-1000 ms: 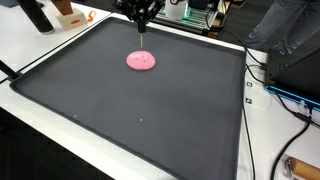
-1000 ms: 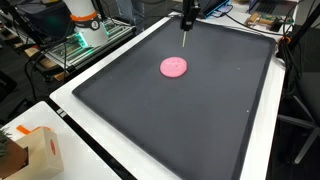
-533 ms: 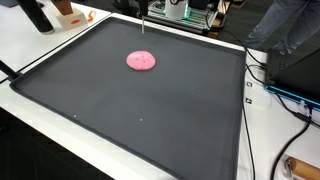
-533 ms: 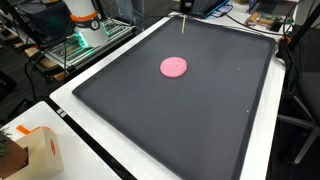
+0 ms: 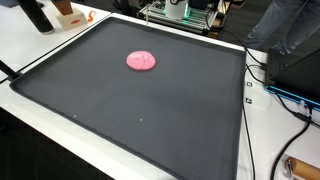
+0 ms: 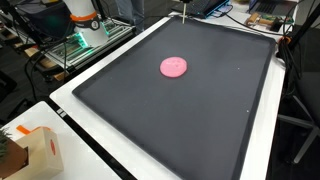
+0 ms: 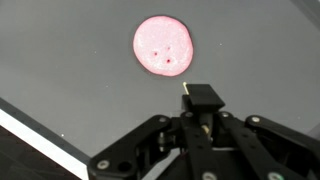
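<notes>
Plainly, the gripper (image 7: pixel 203 97) hangs above a dark mat (image 7: pixel 60 60). Its two black fingers are drawn tight together into one blunt dark tip with no gap showing, and the wrist view shows a thin light stick caught between them, poking out past the tip. Just beyond that tip, ahead of the fingers and slightly to one side, the pink disc (image 7: pixel 164 46) lies flat on the mat, clear of the fingers and not touched by them. It is nearly round, so it points nowhere in particular. In the wrist view it reads as faintly broader across than deep, giving it a weak long axis that runs crosswise to the direction the fingers reach. A few small dark specks (image 7: pixel 170 63) sit on the half of the disc nearer the fingertips. Both exterior views show the same pink disc (image 5: pixel 141 61) (image 6: pixel 174 67) alone on the mat (image 5: pixel 150 110) (image 6: pixel 190 110), toward its far part and well away from every edge. Behind and to the side of the gripper's body, the mat ends at a thin black rim, and the white table (image 7: pixel 30 125) runs along it.
</notes>
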